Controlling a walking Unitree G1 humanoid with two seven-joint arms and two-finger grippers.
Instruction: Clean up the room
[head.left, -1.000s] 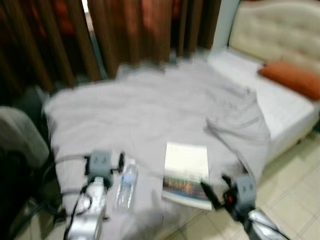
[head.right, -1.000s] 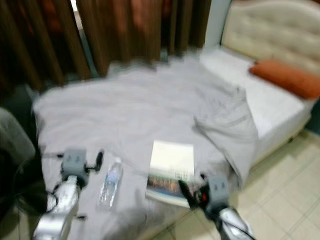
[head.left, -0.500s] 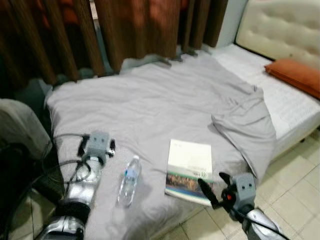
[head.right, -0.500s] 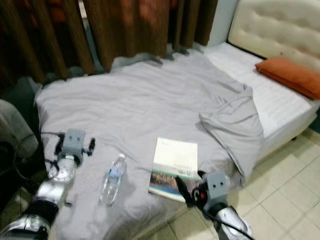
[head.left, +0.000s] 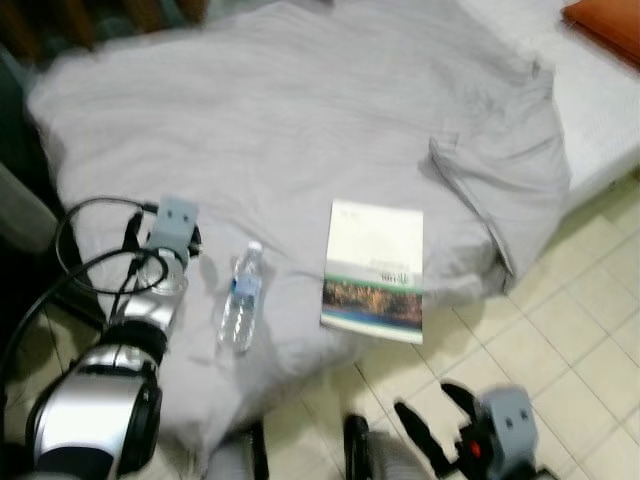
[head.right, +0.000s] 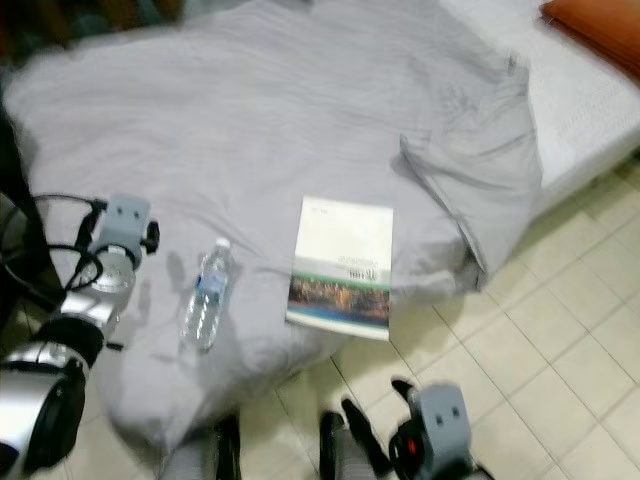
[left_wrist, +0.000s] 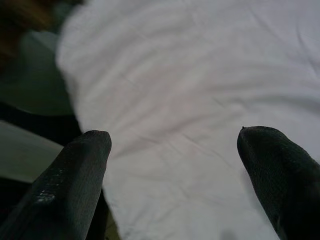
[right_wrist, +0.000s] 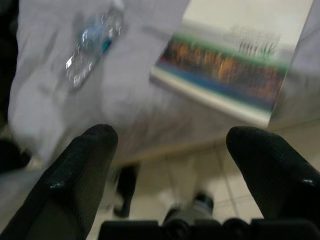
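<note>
A book (head.left: 374, 270) with a pale cover and a landscape band along its lower edge lies flat near the foot of a bed (head.left: 300, 120) covered by a rumpled grey sheet. A clear water bottle (head.left: 240, 298) lies at its 9 o'clock. The left gripper (left_wrist: 175, 165) hovers over the sheet, jaws apart. The right gripper (right_wrist: 180, 165), jaws likewise apart, hangs above tiled floor (head.left: 590, 350). Edges are blurred; cover lettering cannot be read.

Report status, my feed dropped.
Left gripper open over grey sheet. Right gripper open, above floor. Bottle and book on bed, untouched.
</note>
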